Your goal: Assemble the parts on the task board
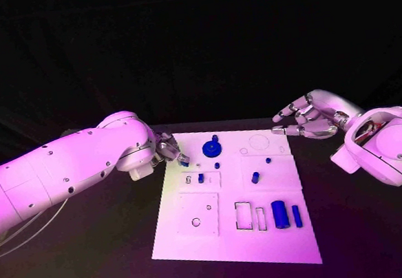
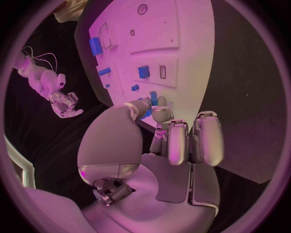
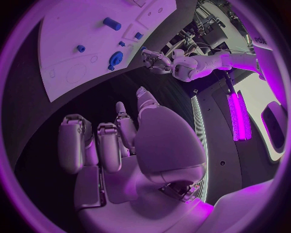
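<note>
The white task board (image 1: 200,240) lies in the middle of the black table. My left hand (image 1: 168,147) hovers at the board's far left edge and pinches a small blue part (image 2: 153,100) between thumb and finger. A round blue part (image 1: 211,151) stands just to the right of it, also seen in the right wrist view (image 3: 115,58). Small blue parts (image 1: 255,177) sit mid-board. A blue cylinder (image 1: 280,214) and a thin blue bar (image 1: 296,215) lie near the front right. My right hand (image 1: 304,118) hangs beyond the board's far right corner, fingers loosely curled and holding nothing.
Empty rectangular slots (image 1: 243,215) lie left of the blue cylinder. A square recess (image 1: 199,214) takes up the board's front left, and a circular outline (image 1: 258,143) marks the far right. Black table (image 1: 88,265) surrounds the board on all sides.
</note>
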